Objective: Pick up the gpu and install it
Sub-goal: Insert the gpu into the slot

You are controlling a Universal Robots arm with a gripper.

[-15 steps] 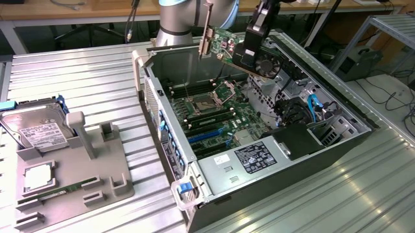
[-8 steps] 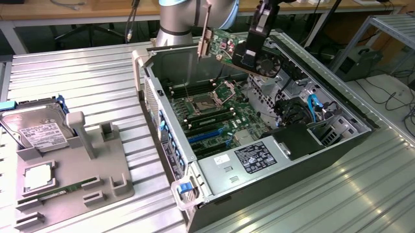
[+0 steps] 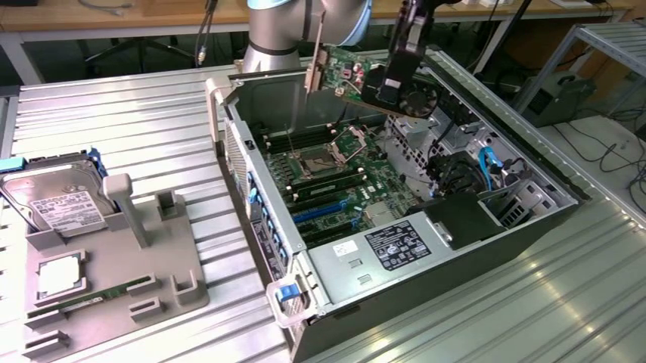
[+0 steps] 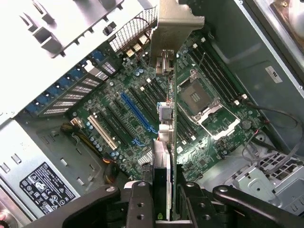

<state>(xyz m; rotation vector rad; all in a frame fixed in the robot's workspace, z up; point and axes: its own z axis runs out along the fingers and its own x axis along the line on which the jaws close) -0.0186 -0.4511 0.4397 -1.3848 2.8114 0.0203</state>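
Note:
The gpu [image 3: 368, 76] is a green card with a black fan and a long pale metal bracket [image 3: 315, 64]. It hangs tilted above the open computer case [image 3: 237, 144], over the far end of the motherboard [image 3: 333, 178]. My gripper [image 3: 404, 64] is shut on its fan end from above. In the wrist view the gpu [image 4: 167, 123] shows edge-on between my black fingers [image 4: 137, 204], with its bracket [image 4: 178, 23] pointing away. My gripper [image 4: 164, 206] is clamped on the card's near end. Below it lies the motherboard, with a blue slot [image 4: 137, 111] off to one side of the card's edge.
A grey fixture [image 3: 111, 280] at the exterior view's left holds a silver hard drive [image 3: 56, 200], a processor chip [image 3: 59, 276] and a green memory stick [image 3: 86, 299]. Inside the case are the power supply [image 3: 394, 246], a black drive cage [image 3: 464, 219] and blue cables [image 3: 489, 166].

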